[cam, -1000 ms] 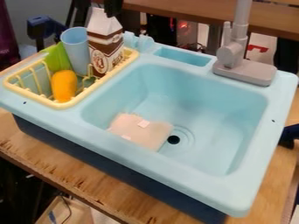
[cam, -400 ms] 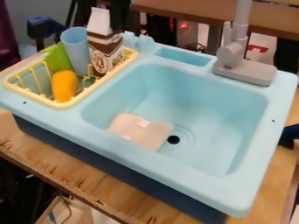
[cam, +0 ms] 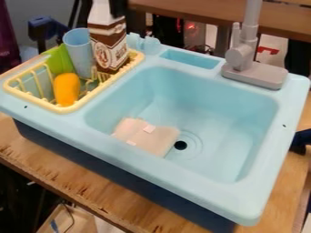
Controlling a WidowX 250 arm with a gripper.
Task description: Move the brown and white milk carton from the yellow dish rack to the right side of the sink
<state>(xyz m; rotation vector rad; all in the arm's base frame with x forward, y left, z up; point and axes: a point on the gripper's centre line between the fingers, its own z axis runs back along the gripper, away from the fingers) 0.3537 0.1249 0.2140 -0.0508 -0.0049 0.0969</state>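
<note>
At the top edge, left of centre, my gripper (cam: 117, 8) shows as a black part against the upper right of a brown and white carton (cam: 110, 44), shut on its top. The carton hangs upright over the back right corner of the yellow rack (cam: 74, 108), its lower end at about rim height. Left of it, a light blue cup (cam: 79, 49) leans in the rack beside a green thing (cam: 58, 60). An orange rounded object (cam: 66, 89) lies in front of them. The rest of the arm is hidden beyond the top edge.
The rack sits at the left end of a light blue toy sink (cam: 200, 102). A pale pink flat piece (cam: 146, 136) lies in the basin beside the drain. A grey faucet (cam: 243, 54) stands at the back right.
The black gripper part came down beside the carton's top, then rose again. The carton has gone up a little with it and turned slightly. Rack, cup and orange object have kept their places.
</note>
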